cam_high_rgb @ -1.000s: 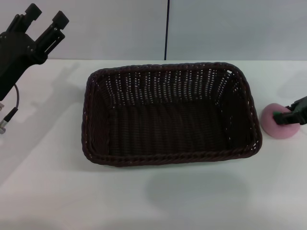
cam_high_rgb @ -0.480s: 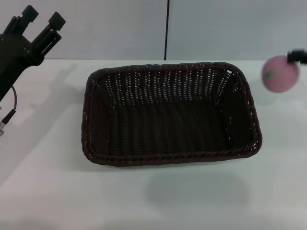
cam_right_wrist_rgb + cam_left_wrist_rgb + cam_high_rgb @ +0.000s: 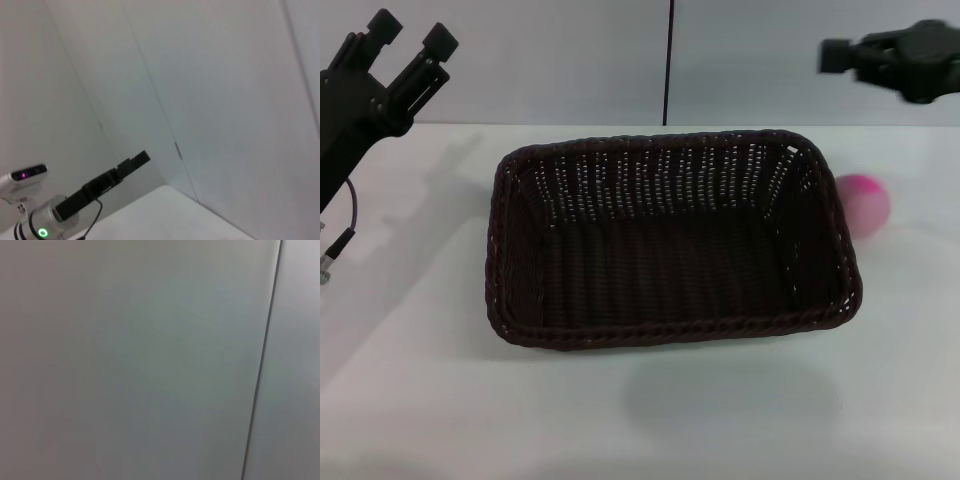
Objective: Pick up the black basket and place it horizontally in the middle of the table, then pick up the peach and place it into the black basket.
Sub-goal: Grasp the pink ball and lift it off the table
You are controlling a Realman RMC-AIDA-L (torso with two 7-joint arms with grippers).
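1. Since 0.5 s ago the peach (image 3: 863,203) has left the R claw: it was up in the air by the claw, now it sits on the table (image 3: 640,420), touching or just beside the black basket (image 3: 670,240) at its right end, outside it. Basket looks nudged slightly too.
2. Right gripper (image 3: 835,55) is up high over the far right corner of the basket, holding nothing; can't tell how wide its fingers stand, it's blurred.
3. Left gripper (image 3: 405,32) is parked raised at far left, fingers apart, empty.
4. Basket lies long axis across the table, roughly mid-table, so that step looks done.
5. Key relation: peach is below the R claw and a bit to its left. R arm is much nearer, so you'd likely regrasp w/ it.
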